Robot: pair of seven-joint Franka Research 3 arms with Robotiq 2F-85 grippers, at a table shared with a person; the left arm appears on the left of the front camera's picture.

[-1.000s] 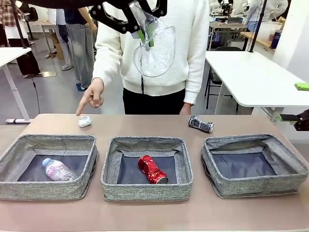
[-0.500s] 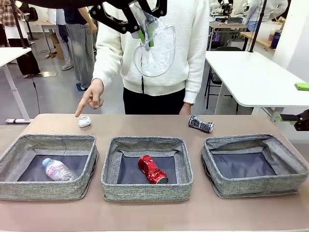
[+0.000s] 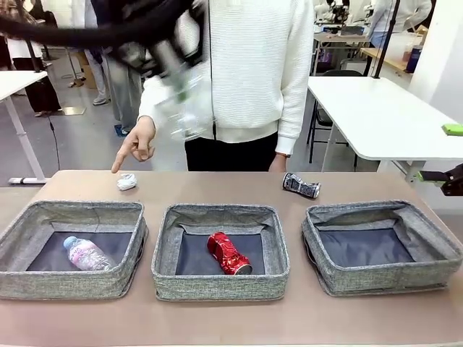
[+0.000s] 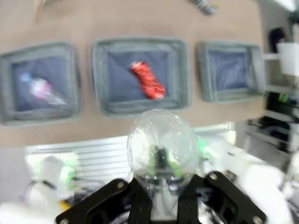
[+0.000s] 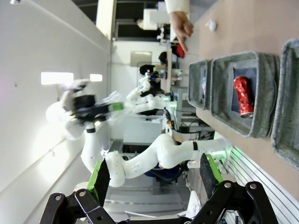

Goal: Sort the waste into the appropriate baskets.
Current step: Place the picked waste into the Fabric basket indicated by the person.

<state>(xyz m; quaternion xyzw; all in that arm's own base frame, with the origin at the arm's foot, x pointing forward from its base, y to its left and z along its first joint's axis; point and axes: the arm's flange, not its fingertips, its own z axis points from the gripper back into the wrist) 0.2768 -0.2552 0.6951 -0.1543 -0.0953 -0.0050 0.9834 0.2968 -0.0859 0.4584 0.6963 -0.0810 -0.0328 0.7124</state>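
Note:
High up, left of the middle and toward the table's near side, my left gripper (image 3: 176, 76) is shut on the clear plastic cup (image 3: 185, 110), both blurred by motion. The left wrist view looks down past the cup (image 4: 161, 147) onto all three baskets. The pink-labelled bottle (image 3: 88, 254) lies in the left basket (image 3: 65, 285). The crushed red can (image 3: 229, 253) lies in the middle basket (image 3: 217, 287). The right basket (image 3: 383, 278) holds nothing. A white paper wad (image 3: 127, 181) and a dark can (image 3: 301, 185) lie on the table behind the baskets. My right gripper (image 5: 154, 179) stands open, at the table's right edge (image 3: 450, 179).
A person in a white sweater stands at the far side and points a hand (image 3: 136, 147) down at the paper wad. White tables and other people stand farther back. Bare tabletop runs in front of and behind the baskets.
My left arm has swung to the left and a little lower with the cup. The right gripper and the person's hand have stayed put.

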